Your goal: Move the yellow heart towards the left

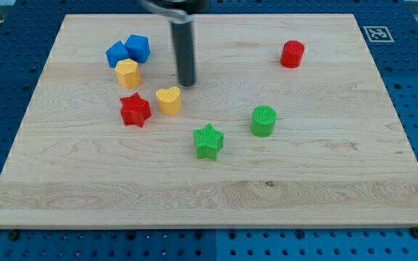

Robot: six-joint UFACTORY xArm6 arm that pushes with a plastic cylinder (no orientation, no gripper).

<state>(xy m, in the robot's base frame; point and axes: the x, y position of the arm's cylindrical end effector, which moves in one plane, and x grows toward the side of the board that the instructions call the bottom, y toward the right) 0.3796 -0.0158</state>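
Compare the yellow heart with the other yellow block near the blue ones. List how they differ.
Shape: the yellow heart has two lobes on top; the yellow block looks like a faceted, roughly hexagonal prism.
Neighbours: the yellow heart stands just right of the red star; the yellow block sits against the blue blocks.
My tip is close to the heart, at its upper right, and farther from the yellow block.
Both are yellow and rest on the wooden board.
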